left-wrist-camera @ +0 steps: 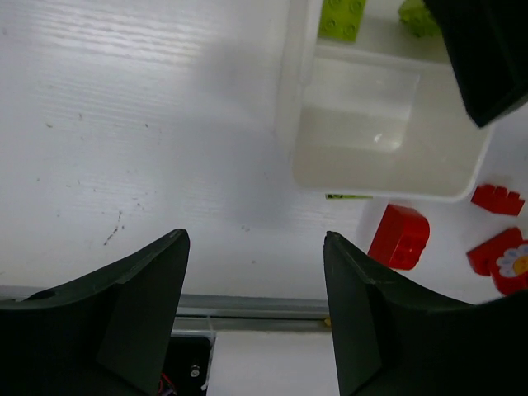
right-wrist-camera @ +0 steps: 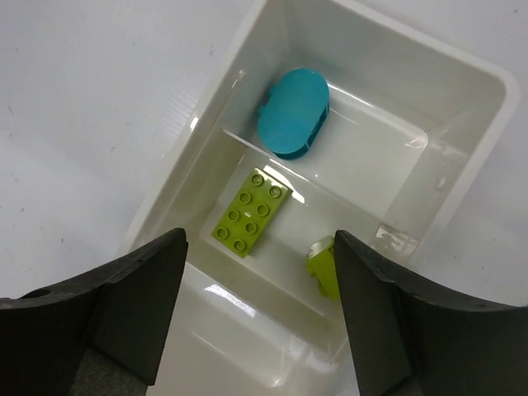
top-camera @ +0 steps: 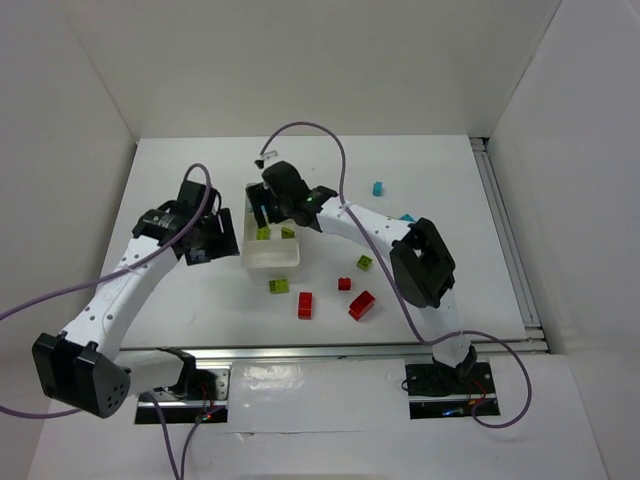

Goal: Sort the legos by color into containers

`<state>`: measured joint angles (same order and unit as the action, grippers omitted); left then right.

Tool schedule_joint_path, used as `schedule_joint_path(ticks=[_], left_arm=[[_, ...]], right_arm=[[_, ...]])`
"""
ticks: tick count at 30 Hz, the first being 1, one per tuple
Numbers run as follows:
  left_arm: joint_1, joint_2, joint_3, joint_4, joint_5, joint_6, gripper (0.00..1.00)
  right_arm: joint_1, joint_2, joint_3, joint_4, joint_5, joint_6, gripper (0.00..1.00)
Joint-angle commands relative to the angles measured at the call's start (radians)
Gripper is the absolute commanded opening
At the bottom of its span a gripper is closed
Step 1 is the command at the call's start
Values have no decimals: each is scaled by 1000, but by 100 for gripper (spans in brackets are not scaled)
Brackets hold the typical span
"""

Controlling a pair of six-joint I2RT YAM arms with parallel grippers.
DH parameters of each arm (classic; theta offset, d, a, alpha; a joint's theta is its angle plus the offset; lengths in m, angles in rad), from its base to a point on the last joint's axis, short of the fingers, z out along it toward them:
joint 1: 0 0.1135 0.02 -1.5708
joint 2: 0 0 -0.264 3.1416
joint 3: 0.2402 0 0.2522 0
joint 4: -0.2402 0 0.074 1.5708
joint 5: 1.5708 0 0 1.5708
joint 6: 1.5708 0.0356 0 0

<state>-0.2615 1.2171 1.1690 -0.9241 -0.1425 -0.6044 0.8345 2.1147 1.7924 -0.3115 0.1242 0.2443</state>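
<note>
We see a white table (top-camera: 440,170) closed in by plain white panels: a back wall (top-camera: 320,60), a left wall (top-camera: 50,140) and a right wall (top-camera: 585,150); a metal rail (top-camera: 330,350) edges the near side of the table, and a second rail (top-camera: 505,230) follows its right side; the light is even and soft, casting only pale shadows; close up, the table shows a fine grain and a few dark scuffs (left-wrist-camera: 111,235).

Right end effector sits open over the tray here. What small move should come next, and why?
Probably lift the right end effector away toward the loose yellow-green plastic brick: it is open and empty above the white compartment tray, whose middle section already holds two yellow-green bricks.
</note>
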Motion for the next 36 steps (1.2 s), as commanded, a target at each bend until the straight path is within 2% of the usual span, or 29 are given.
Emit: schedule_joint_path(ticks=[1, 3, 7, 9, 12, 16, 22, 36], left_arm=[[-57, -36, -38, 13, 32, -34, 76], [-110, -63, -86, 53, 73, -34, 73], [-225, -79, -192, 149, 107, -63, 72], [-307, -79, -227, 198, 86, -115, 72], [-403, -19, -239, 243, 31, -193, 79], [-479, 79, -258, 311, -37, -310, 95], [-492, 197, -235, 383, -133, -373, 96], [-501, 317, -279, 459, -233, -414, 86]], right_arm=[[2, -120, 4, 18, 32, 9, 77], [-8, -191, -57, 6, 66, 9, 67], [-60, -384, -250, 32, 144, 45, 65], [-90, -500, -365, 32, 164, 73, 70], [-146, -623, -454, 2, 199, 95, 81], [-205, -706, -571, -38, 210, 104, 88], [-245, -739, -625, -47, 173, 113, 91], [-256, -757, -665, -58, 173, 113, 91]])
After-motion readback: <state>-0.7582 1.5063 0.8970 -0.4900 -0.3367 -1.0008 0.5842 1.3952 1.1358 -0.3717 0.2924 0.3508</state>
